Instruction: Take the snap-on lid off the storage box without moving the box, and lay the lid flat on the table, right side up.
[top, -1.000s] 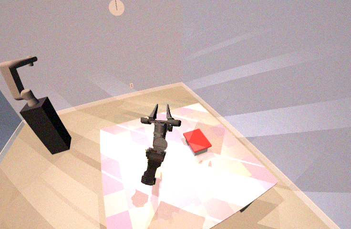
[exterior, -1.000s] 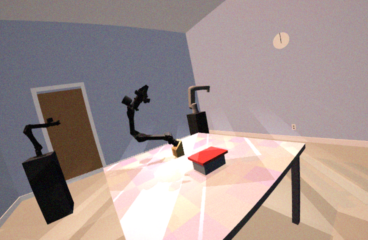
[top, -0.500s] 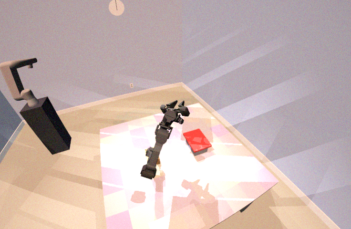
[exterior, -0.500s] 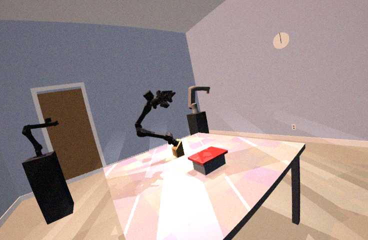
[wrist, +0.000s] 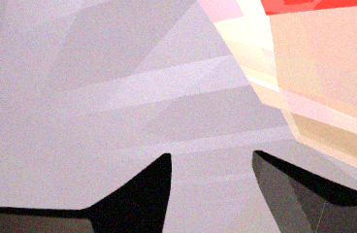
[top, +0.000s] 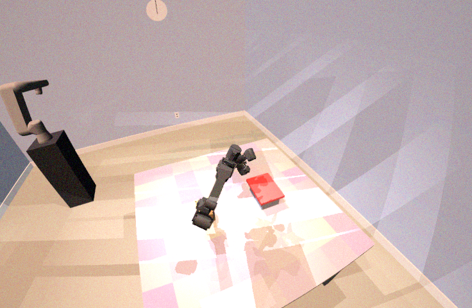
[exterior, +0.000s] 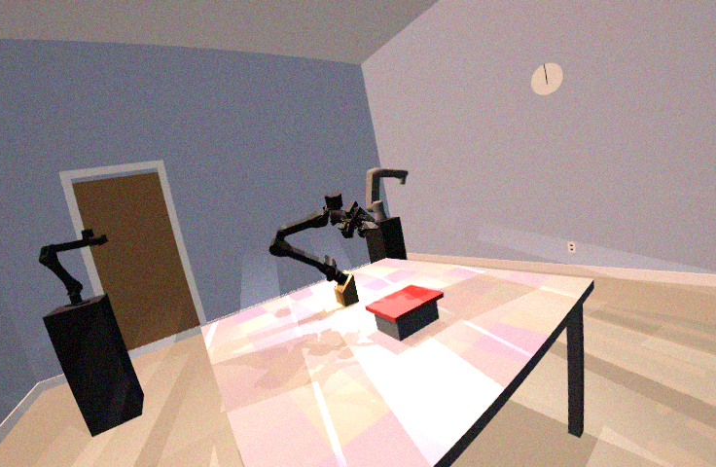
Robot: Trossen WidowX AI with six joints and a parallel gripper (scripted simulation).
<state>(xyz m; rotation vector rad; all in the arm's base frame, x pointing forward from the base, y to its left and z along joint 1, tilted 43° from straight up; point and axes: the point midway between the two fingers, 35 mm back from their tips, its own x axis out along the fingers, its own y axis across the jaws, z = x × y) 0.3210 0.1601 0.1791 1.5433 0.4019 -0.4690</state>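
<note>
The red lid [top: 264,188] [exterior: 406,302] [wrist: 317,6] lies flat on top of the dark grey storage box [top: 270,205] [exterior: 419,323], covering it. The box stands upright on the table. In the wrist view only an edge of the lid shows, at the top right. My gripper [top: 247,162] [exterior: 372,222] [wrist: 211,158] is partly open, with nothing between its fingers. It is in the air well above the table, behind and to the left of the box in the top view, and does not touch the lid.
The patchwork-coloured table [top: 152,203] [exterior: 496,333] [wrist: 322,58] bears the box and my arm's wooden base block [exterior: 346,296]. Other arms stand on black pedestals [top: 62,171] [exterior: 97,369] off the table. A wall runs beyond the table's right edge in the top view.
</note>
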